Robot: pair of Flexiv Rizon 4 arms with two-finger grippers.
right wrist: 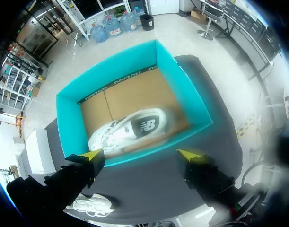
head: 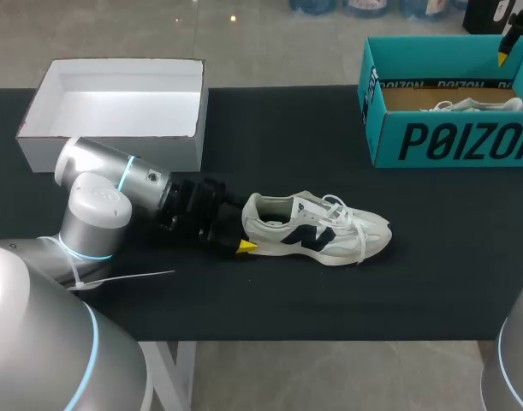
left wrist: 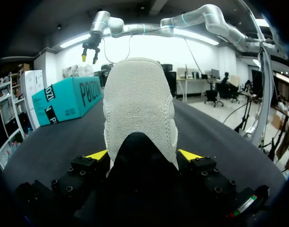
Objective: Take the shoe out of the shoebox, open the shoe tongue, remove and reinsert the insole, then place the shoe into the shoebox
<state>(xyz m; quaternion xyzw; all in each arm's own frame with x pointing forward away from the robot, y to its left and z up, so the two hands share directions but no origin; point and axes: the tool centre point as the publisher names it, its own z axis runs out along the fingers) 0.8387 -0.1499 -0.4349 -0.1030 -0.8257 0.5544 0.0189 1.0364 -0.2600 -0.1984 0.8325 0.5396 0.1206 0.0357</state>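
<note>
L end effector (left wrist: 143, 154) was clenched on the heel of the shoe (head: 317, 229), which stood upright mid-desk (head: 287, 154), toe pointing right. R end effector (right wrist: 142, 161) hung released above the teal shoebox (head: 449, 141) at the far right, w/ a 2nd shoe (right wrist: 127, 130) lying inside. A white box (head: 115, 152) sat at the far left.

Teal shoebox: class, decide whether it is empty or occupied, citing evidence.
Occupied. Looking down into the teal shoebox, the right wrist view shows a white shoe lying on its side on the cardboard floor.
</note>
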